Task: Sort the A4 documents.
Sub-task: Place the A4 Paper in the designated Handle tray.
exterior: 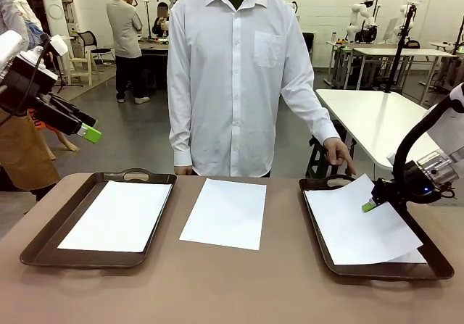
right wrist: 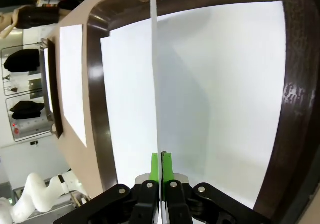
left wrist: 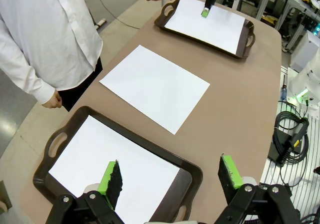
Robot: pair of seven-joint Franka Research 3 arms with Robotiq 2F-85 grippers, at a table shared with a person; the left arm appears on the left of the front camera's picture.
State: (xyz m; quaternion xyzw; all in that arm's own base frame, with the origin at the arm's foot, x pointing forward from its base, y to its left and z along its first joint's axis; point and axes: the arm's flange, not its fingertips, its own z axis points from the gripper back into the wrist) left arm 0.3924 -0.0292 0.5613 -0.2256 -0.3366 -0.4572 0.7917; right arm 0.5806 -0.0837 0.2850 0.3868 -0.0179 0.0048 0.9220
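This is looking like a lab: white work tables [exterior: 377,125] are standing on a bare grey floor [exterior: 130,135], and black cables [left wrist: 287,129] are lying beside the counter [exterior: 217,288].

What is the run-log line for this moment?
left gripper: open, high, facing left tray | right gripper: shut on top sheet, right tray | middle sheet: flat on table
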